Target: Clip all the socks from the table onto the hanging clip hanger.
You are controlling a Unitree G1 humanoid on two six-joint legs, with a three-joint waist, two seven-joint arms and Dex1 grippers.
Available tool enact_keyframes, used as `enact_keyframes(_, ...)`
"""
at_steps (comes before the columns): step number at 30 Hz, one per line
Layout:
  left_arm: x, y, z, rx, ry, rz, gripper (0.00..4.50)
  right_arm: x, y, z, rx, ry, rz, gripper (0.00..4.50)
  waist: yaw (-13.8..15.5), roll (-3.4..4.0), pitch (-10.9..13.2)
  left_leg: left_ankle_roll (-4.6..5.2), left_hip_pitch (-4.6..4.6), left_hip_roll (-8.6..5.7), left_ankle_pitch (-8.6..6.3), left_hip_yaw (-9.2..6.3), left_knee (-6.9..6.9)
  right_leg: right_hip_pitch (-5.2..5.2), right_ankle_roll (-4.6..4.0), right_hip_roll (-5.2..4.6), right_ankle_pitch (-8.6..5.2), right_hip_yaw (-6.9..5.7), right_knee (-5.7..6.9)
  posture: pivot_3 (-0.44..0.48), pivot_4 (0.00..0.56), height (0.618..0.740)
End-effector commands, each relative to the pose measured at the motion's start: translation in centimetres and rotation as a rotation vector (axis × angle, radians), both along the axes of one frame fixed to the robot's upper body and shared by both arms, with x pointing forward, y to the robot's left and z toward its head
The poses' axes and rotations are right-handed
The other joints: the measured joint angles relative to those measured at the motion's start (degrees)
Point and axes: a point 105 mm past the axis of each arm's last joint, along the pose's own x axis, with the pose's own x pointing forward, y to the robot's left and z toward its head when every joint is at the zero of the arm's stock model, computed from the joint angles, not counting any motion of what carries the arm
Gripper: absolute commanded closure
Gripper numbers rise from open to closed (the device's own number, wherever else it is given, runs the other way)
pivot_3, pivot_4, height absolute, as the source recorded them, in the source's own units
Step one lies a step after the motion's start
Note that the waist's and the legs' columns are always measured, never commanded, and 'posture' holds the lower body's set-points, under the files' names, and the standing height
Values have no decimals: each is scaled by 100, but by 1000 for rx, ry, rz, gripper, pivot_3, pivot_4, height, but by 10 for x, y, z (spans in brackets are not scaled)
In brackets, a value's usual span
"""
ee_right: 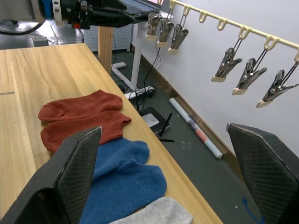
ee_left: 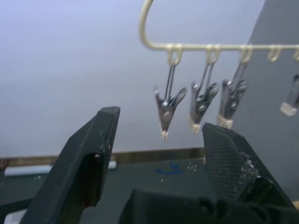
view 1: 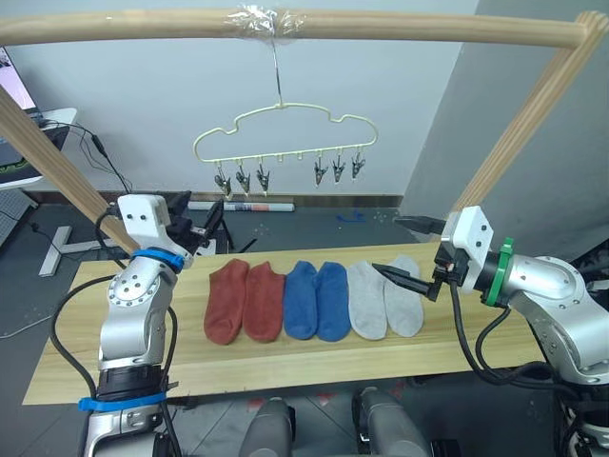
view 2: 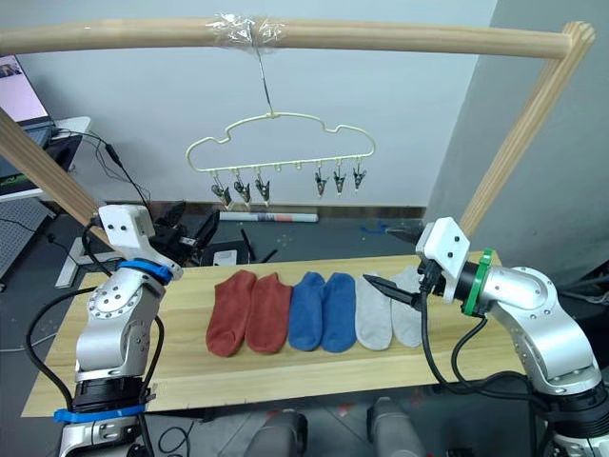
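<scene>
Six socks lie side by side on the light wooden table (view 1: pixel 86 352): two rust-red socks (view 1: pixel 245 301), two blue socks (view 1: pixel 318 301) and two light grey socks (view 1: pixel 384 298). The pale yellow clip hanger (view 1: pixel 285 130) hangs from the pole above and behind them, its dark clips (ee_left: pixel 167 108) all empty. My left gripper (view 1: pixel 211 225) is raised over the table's far left side, open and empty, pointing toward the hanger's leftmost clips. My right gripper (view 1: pixel 411 249) hovers open well above the outer grey sock, holding nothing.
A thick wooden pole frame (view 1: pixel 285 24) spans the scene, with slanted posts at the left (view 1: pixel 52 167) and right (view 1: pixel 533 114). On the floor behind the table lie a rolled tube (view 1: pixel 243 205) and cables. A desk with a monitor (view 1: pixel 14 90) stands far left.
</scene>
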Motion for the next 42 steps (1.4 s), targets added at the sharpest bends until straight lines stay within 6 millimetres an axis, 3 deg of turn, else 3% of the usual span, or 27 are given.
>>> enact_keyframes(1,6,-4,11,-10,-52,17,1190,-4,8,14,3,-44,36,0,-3,3,50,0,0,0,0,1,1,0,0,0,0,1,0,-65,271,740)
enact_keyframes(14,34,-16,22,-82,-148,48,1190,-5,7,22,-45,-40,54,0,-55,-17,206,0,-19,-2,0,-1,-2,-18,0,-2,1,-2,0,-113,293,740)
enact_keyframes(19,35,-13,34,-90,-218,95,1190,-3,6,24,-42,-42,53,0,-101,-25,247,0,-32,-2,0,-4,1,-27,1,-4,1,-5,0,-120,292,740)
enact_keyframes(25,34,-10,34,-106,-223,117,1190,2,4,25,-53,-50,55,0,-142,-28,263,0,-38,-3,0,-4,2,-32,3,-5,2,-5,-1,-121,290,740)
enact_keyframes(31,36,-14,38,-129,-237,116,1190,8,5,29,-52,-65,60,0,-141,-27,264,-1,-101,-3,1,-9,23,-88,13,-5,13,-8,9,-108,287,740)
enact_keyframes(42,40,-13,43,-132,-250,137,1190,11,14,39,7,-98,83,0,-143,-28,265,-1,-102,-7,1,-9,24,-87,17,-9,15,-9,7,-109,285,740)
